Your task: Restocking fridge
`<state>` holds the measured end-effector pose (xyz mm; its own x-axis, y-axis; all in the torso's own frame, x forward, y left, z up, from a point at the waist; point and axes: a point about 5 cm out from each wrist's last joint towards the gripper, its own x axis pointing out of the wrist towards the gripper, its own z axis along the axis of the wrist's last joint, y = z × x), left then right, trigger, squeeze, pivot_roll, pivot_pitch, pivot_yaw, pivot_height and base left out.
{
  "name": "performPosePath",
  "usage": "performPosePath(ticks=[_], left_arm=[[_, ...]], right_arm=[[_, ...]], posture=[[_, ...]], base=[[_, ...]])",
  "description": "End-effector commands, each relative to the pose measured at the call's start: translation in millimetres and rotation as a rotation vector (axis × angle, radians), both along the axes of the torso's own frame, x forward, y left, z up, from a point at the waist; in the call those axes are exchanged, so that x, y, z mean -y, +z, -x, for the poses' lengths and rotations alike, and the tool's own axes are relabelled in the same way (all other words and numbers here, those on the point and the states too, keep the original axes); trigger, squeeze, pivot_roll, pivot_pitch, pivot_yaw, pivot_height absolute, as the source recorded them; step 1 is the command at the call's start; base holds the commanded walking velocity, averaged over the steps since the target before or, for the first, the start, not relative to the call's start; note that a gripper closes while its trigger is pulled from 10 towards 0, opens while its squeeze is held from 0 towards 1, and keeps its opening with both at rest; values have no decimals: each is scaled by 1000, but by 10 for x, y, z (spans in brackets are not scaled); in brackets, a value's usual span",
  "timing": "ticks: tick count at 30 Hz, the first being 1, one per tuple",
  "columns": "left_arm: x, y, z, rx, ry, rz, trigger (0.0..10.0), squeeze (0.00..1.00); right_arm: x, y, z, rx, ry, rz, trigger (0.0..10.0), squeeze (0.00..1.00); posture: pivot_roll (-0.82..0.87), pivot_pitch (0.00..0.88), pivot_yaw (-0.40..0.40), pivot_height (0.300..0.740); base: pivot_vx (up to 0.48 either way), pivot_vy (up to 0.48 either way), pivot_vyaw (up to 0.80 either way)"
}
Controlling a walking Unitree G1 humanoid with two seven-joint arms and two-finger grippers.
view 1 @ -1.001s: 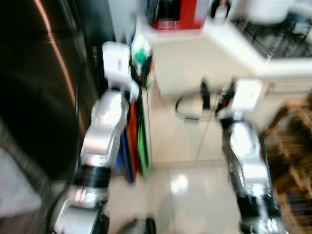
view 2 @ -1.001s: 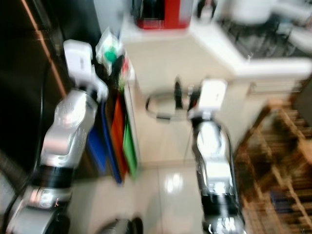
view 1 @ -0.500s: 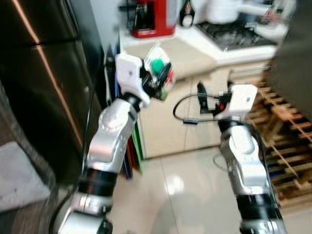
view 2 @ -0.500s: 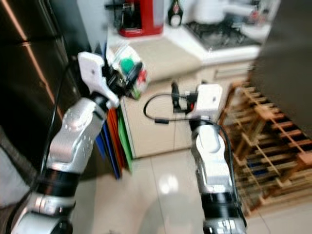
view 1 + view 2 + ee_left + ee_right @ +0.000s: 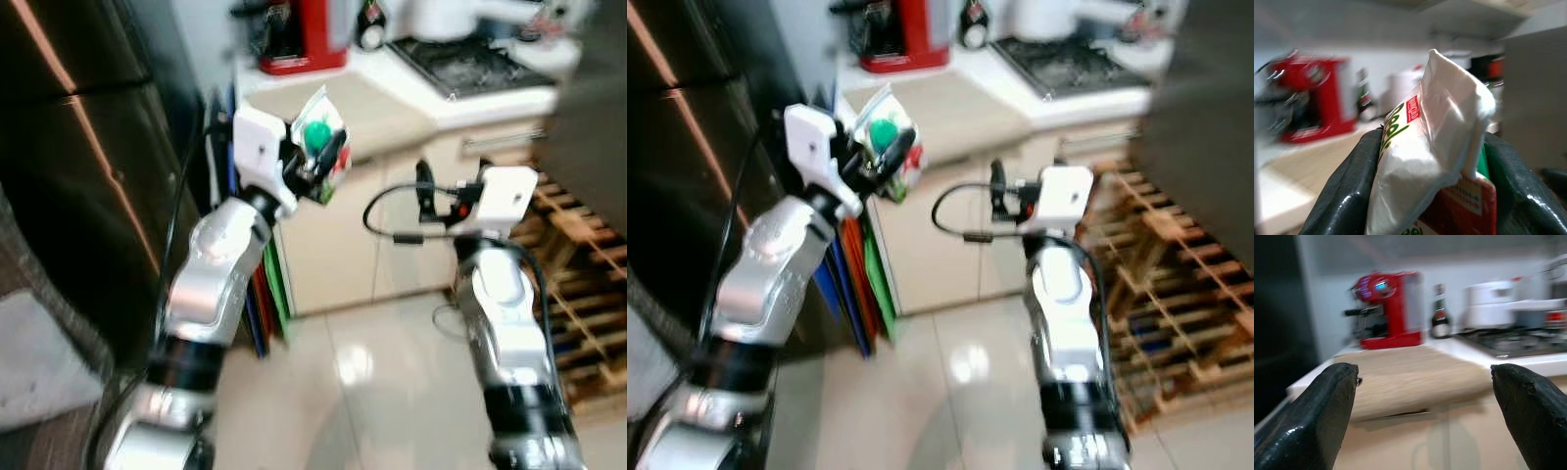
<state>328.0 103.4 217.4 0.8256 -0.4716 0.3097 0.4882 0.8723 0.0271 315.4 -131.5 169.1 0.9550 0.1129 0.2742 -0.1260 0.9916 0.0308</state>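
Steel fridge: dark fridge w/ stainless sheen stands to robot's left; doors look closed, no shelves visible.
Left claw: left claw raised at about bench height, clenched on a food packet; black fingers press both sides of it.
Packet: white wrapper w/ green lettering, red panel low down, green round patch on face; brand unreadable. Held in air in front of bench edge, touching nothing else.
Right claw: right claw held up near cabinet front, released and empty; fingers spread wide w/ only bench scene between them.
Bench: pale wood-top bench ahead; red coffee machine at back, dark bottle beside it, white appliance and gas hob further right.
Beside fridge: coloured boards (blue, orange, green) stood on edge in gap btwn fridge and cabinet.
Right side: wooden slatted rack on floor, well apart from packet.
Floor: glossy pale tiles.
Progress: early-mid, by my read. Item is in hand, so pick-up done; nothing seen placed inside fridge.
Left to do: prob turn toward fridge, get door open w/ free right claw, set packet on a shelf, let go, shut door.
Risk: soft wrapper could slip or crumple if arm swings; views slightly blurred, so grip depth hard to judge.
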Motion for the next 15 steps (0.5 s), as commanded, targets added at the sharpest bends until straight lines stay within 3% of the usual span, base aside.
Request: performPosePath(ticks=[1, 15], left_arm=[[127, 58, 19, 15, -48, 8, 10000, 0], [143, 75, -6, 19, -41, -12, 10000, 0]], right_arm=[[113, 23, -3, 10, -34, 11, 10000, 0], [82, 18, -33, 8, -23, 17, 10000, 0]], posture=[[-90, 0, 83, 740], [-89, 0, 89, 740]], base=[[379, -289, 0], [378, -292, 0]])
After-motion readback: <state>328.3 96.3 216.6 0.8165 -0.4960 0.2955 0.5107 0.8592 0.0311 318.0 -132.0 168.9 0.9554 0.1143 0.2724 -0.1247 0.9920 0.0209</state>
